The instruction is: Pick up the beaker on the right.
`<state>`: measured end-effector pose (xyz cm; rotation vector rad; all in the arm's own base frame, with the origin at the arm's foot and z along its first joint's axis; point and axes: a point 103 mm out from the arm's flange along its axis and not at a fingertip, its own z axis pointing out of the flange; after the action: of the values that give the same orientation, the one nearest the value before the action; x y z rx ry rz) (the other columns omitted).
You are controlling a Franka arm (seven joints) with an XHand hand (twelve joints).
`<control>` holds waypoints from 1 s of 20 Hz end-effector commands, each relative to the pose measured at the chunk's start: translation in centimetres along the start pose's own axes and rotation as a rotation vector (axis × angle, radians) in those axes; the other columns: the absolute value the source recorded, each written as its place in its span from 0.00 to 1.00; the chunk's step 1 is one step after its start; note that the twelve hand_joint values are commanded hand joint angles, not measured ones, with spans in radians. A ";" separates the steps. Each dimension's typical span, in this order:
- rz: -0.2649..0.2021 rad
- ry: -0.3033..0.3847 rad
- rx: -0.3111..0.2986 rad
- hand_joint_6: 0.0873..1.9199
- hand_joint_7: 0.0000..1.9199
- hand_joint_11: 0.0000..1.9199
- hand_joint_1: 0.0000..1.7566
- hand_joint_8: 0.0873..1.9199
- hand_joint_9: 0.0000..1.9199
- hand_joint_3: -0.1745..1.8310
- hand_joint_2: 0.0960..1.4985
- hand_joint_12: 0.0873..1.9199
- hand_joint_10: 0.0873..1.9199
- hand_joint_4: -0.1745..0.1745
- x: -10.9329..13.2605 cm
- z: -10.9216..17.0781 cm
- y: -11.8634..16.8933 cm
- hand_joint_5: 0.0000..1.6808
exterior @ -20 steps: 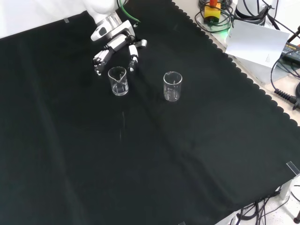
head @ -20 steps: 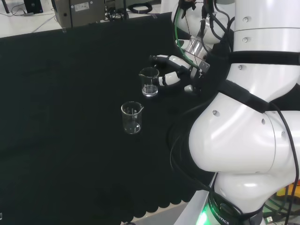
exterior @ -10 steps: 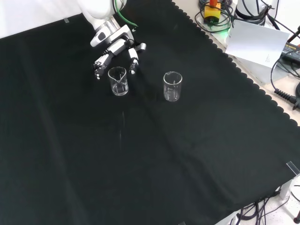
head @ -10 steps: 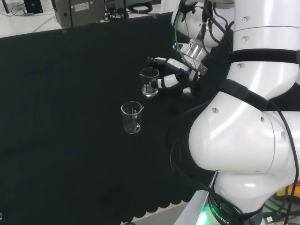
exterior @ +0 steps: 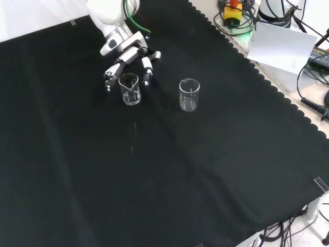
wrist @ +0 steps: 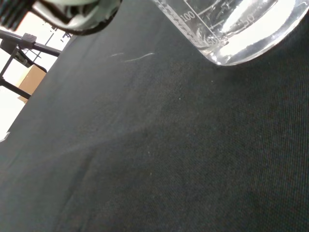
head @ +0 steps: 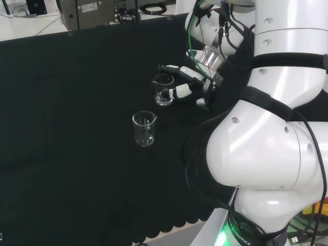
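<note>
On either side of the farther beaker (head: 163,89) in the head view, the hand's (head: 190,82) fingers (exterior: 110,76) stand spread, not clamped. Printed graduation marks run up its side. Bare black cloth (exterior: 169,175) surrounds the second beaker (exterior: 189,94).

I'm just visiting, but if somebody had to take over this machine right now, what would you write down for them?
Robot hand: open, fingers on either side of the far beaker, not yet closed round it.
Beakers: both upright on the black cloth; the other beaker stands apart, nearer in the head view.
Done: the robot hand is at the beaker.
Left: close the fingers and lift.
</note>
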<state>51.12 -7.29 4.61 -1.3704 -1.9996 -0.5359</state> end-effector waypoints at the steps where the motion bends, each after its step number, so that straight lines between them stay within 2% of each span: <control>1: 0.002 0.014 -0.002 0.00 0.08 0.00 0.49 0.28 0.13 0.39 0.35 0.67 0.28 0.45 0.0 0.4 0.4 0.21; 6: 0.003 0.033 -0.010 0.00 0.08 0.00 0.49 0.29 0.14 0.39 0.35 0.67 0.28 0.45 0.1 0.5 0.8 0.21; 9: 0.015 0.054 -0.024 0.00 0.12 0.00 0.50 0.31 0.17 0.39 0.35 0.69 0.29 0.44 0.1 0.6 1.0 0.24; 15: 0.014 0.064 -0.010 0.01 0.17 0.00 0.51 0.33 0.22 0.39 0.35 0.71 0.29 0.42 0.2 1.3 1.4 0.30; 20: 0.017 0.072 -0.014 0.01 0.17 0.00 0.51 0.33 0.23 0.39 0.35 0.71 0.28 0.42 0.2 1.7 1.5 0.31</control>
<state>52.06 -5.74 3.70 -1.3564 -1.9345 -0.5823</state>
